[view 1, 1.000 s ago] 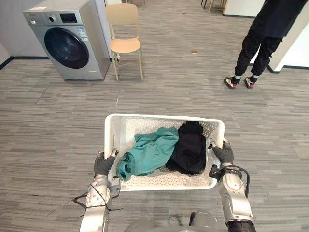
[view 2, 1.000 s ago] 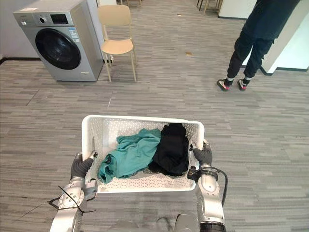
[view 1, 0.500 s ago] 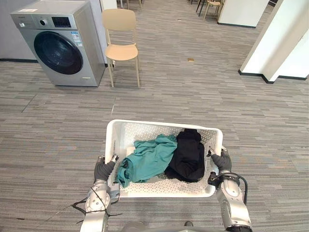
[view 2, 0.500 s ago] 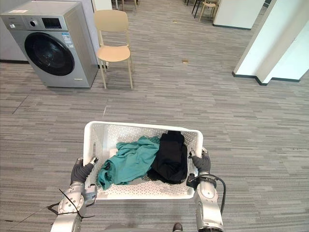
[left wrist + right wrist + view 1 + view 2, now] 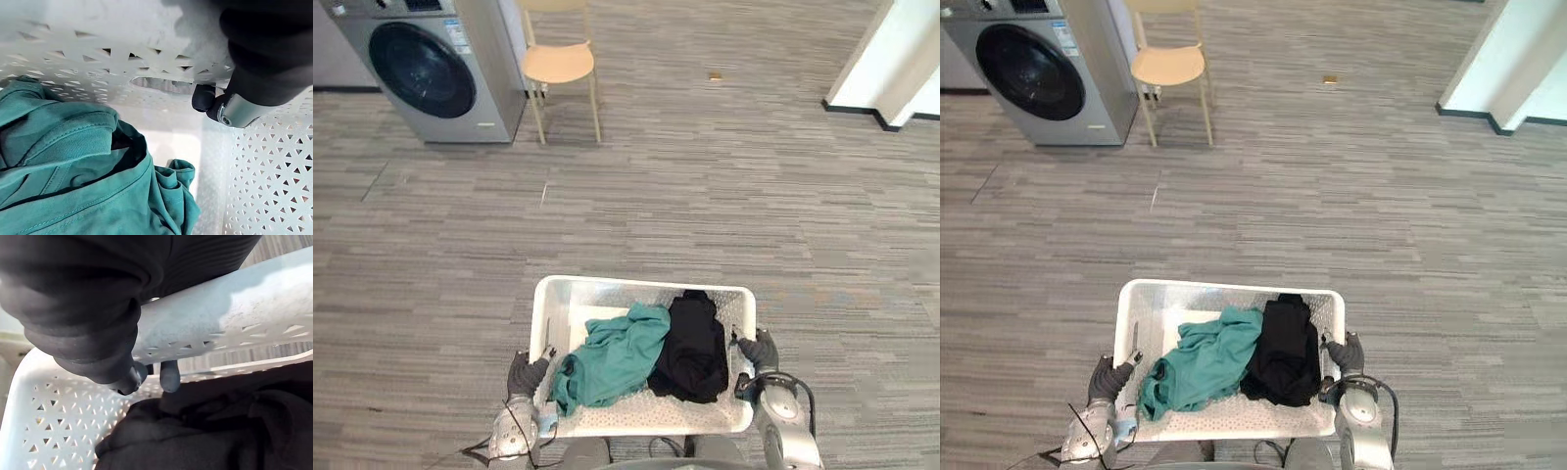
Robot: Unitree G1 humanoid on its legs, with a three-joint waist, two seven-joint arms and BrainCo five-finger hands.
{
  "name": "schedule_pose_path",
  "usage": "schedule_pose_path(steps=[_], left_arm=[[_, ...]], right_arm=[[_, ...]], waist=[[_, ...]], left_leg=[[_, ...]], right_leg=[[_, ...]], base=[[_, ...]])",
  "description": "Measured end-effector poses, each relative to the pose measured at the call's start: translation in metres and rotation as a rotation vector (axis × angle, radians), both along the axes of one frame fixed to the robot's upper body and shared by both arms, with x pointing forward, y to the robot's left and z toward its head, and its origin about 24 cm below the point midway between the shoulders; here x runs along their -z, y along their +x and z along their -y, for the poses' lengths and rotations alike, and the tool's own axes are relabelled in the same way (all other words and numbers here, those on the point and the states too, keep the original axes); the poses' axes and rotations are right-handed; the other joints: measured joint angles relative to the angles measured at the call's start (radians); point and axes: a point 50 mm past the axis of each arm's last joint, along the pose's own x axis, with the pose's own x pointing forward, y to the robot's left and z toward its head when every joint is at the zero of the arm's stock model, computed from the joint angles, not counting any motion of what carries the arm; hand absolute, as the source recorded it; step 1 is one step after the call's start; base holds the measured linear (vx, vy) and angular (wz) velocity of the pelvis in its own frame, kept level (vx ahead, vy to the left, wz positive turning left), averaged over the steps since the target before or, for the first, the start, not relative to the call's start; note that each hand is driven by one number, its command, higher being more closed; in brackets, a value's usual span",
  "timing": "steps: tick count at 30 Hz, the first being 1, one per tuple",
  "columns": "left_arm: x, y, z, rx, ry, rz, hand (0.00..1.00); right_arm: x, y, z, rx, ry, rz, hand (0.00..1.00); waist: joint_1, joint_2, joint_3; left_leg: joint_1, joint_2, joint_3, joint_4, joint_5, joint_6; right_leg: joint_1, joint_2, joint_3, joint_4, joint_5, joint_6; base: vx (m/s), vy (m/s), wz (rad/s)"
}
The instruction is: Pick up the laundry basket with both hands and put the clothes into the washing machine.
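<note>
White perforated plastic laundry basket still held, grip unchanged.
Left hand, right hand: fingers hooked round its end rims.

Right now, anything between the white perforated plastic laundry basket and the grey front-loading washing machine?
Bare grey plank floor with one pale streak, in both eye views. The beige chair stands beside the washing machine, off the line to the laundry basket.

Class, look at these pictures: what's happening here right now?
The robot holds a white laundry basket, left hand and right hand gripping its opposite side rims. A teal garment and a black garment lie inside. The washing machine, door closed, stands across the floor, ahead to the left beside a chair.
</note>
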Motion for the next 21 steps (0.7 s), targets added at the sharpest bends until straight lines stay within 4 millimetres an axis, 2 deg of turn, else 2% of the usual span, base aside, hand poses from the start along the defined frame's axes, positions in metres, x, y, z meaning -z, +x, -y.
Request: schedule_pose_path(steps=[1,2,3,4,5,6,7,8,9,11,12,13,14,15,16,17,18,19,20,21], left_arm=[[0.002,-0.006,-0.004,-0.031,-0.012,-0.009,1.00],[0.002,-0.008,-0.004,-0.042,-0.020,-0.011,1.00],[0.003,-0.009,-0.004,-0.050,-0.028,-0.012,1.00],[0.003,-0.011,-0.004,-0.056,-0.037,-0.009,1.00],[0.001,-0.009,-0.003,-0.048,-0.038,0.006,1.00],[0.000,-0.006,-0.002,-0.038,-0.048,0.024,1.00],[0.000,-0.004,0.002,-0.049,-0.075,0.037,1.00],[0.000,-0.004,0.004,-0.054,-0.086,0.042,1.00],[0.001,-0.004,0.007,-0.069,-0.109,0.046,1.00],[0.001,-0.002,0.009,-0.075,-0.121,0.052,1.00],[0.002,-0.002,0.010,-0.076,-0.124,0.048,1.00],[0.002,0.000,0.008,-0.074,-0.118,0.051,1.00],[0.004,0.004,0.008,-0.065,-0.117,0.046,1.00],[0.006,0.007,0.008,-0.059,-0.117,0.039,1.00],[0.008,0.009,0.007,-0.047,-0.110,0.022,1.00],[0.009,0.009,0.006,-0.041,-0.103,0.011,1.00],[0.010,0.008,0.004,-0.035,-0.094,-0.002,1.00],[0.011,0.006,0.005,-0.021,-0.089,-0.011,1.00],[0.010,0.007,0.004,-0.018,-0.082,-0.010,1.00],[0.005,0.009,0.004,-0.005,-0.070,0.011,1.00]], right_arm=[[-0.001,0.001,-0.003,-0.023,-0.006,0.002,1.00],[-0.002,0.002,-0.004,-0.033,-0.012,0.008,1.00],[-0.005,0.003,-0.005,-0.041,-0.018,0.018,1.00],[-0.007,0.006,-0.004,-0.046,-0.025,0.028,1.00],[-0.007,0.007,-0.004,-0.044,-0.027,0.032,1.00],[-0.012,0.014,-0.003,-0.045,-0.034,0.055,1.00],[-0.017,0.021,0.002,-0.053,-0.059,0.075,1.00],[-0.020,0.024,0.003,-0.059,-0.067,0.085,1.00],[-0.022,0.031,0.005,-0.067,-0.078,0.095,1.00],[-0.020,0.036,0.008,-0.061,-0.081,0.084,1.00],[-0.016,0.036,0.007,-0.056,-0.074,0.068,1.00],[-0.014,0.035,0.007,-0.050,-0.071,0.059,1.00],[-0.014,0.038,0.005,-0.045,-0.070,0.062,1.00],[-0.013,0.038,0.006,-0.040,-0.078,0.056,1.00],[-0.009,0.033,0.008,-0.021,-0.071,0.034,1.00],[-0.006,0.030,0.006,-0.016,-0.063,0.022,1.00],[-0.003,0.024,0.004,-0.013,-0.057,0.006,1.00],[-0.001,0.016,0.003,-0.008,-0.054,-0.001,1.00],[-0.002,0.012,0.003,-0.004,-0.054,0.004,1.00],[-0.009,0.007,0.002,0.006,-0.049,0.035,1.00]], waist=[[0.024,0.007,0.024],[0.041,0.016,0.029],[0.056,0.028,0.042],[0.071,0.022,0.060],[0.072,0.023,0.060],[0.068,0.029,0.063],[0.070,0.032,0.060],[0.072,0.032,0.060],[0.074,0.036,0.059],[0.093,0.046,0.051],[0.108,0.037,0.049],[0.105,0.029,0.041],[0.096,0.019,0.041],[0.093,0.014,0.045],[0.086,0.006,0.056],[0.077,0.001,0.064],[0.064,0.001,0.073],[0.055,0.019,0.080],[0.047,0.024,0.078],[0.038,0.028,0.076]], left_leg=[[-0.069,0.034,-0.001,0.199,-0.010,0.031],[-0.113,0.052,0.002,0.299,0.003,0.051],[-0.161,0.077,0.011,0.424,0.036,0.093],[-0.220,0.102,0.023,0.553,0.073,0.102],[-0.247,0.109,0.032,0.587,0.063,0.099],[-0.291,0.101,0.061,0.599,0.033,0.068],[-0.324,0.079,0.074,0.513,0.021,0.047],[-0.336,0.064,0.082,0.449,0.021,0.042],[-0.366,0.034,0.114,0.286,0.031,0.027],[-0.377,0.005,0.152,0.117,0.066,0.000],[-0.375,-0.022,0.156,0.126,0.136,0.044],[-0.370,-0.040,0.171,0.145,0.137,0.060],[-0.364,-0.064,0.188,0.197,0.105,0.099],[-0.347,-0.076,0.204,0.234,0.075,0.117],[-0.278,-0.100,0.201,0.238,0.030,0.140],[-0.229,-0.110,0.196,0.225,0.011,0.150],[-0.121,-0.124,0.174,0.197,-0.020,0.157],[-0.021,-0.119,0.135,0.154,-0.030,0.157],[0.022,-0.115,0.120,0.128,-0.030,0.157],[0.098,-0.113,0.087,0.066,-0.030,0.156]], right_leg=[[0.033,0.034,-0.013,-0.002,-0.021,-0.018],[0.047,0.051,-0.019,-0.003,-0.028,-0.031],[0.071,0.073,-0.024,-0.006,-0.040,-0.049],[0.106,0.081,-0.029,-0.012,-0.061,-0.064],[0.117,0.082,-0.036,-0.015,-0.069,-0.068],[0.138,0.082,-0.038,-0.034,-0.084,-0.078],[0.144,0.071,-0.037,-0.061,-0.084,-0.077],[0.144,0.063,-0.036,-0.074,-0.084,-0.076],[0.150,0.050,-0.033,-0.104,-0.090,-0.066],[0.159,0.037,-0.032,-0.110,-0.106,-0.021],[0.180,0.014,-0.020,-0.097,-0.133,0.014],[0.188,-0.009,-0.018,-0.085,-0.142,0.028],[0.160,-0.039,0.003,0.030,-0.147,0.037],[0.100,-0.062,0.036,0.208,-0.133,0.046],[0.027,-0.087,0.065,0.474,-0.024,-0.033],[-0.010,-0.097,0.073,0.590,0.071,-0.097],[-0.057,-0.084,0.090,0.765,0.082,-0.115],[-0.092,-0.039,0.081,0.845,0.058,-0.103],[-0.114,-0.016,0.070,0.850,0.041,-0.098],[-0.166,0.026,0.044,0.818,0.003,-0.078]], base=[[0.09,-0.187,0.14],[0.15,-0.273,0.01],[0.13,-0.203,-0.01],[0.15,-0.179,0.08],[0.17,-0.147,0.28],[0.19,-0.093,0.23],[0.20,-0.052,0.11],[0.27,0.047,-0.09],[0.26,0.076,-0.09],[0.40,0.160,-0.20],[0.48,0.208,-0.22],[0.58,0.236,-0.01],[0.61,0.250,0.19],[0.61,0.268,0.35],[0.59,0.275,0.36],[0.61,0.236,0.49],[0.71,0.241,0.50],[0.59,0.171,0.53],[0.58,0.126,0.70],[0.48,0.065,0.64]])
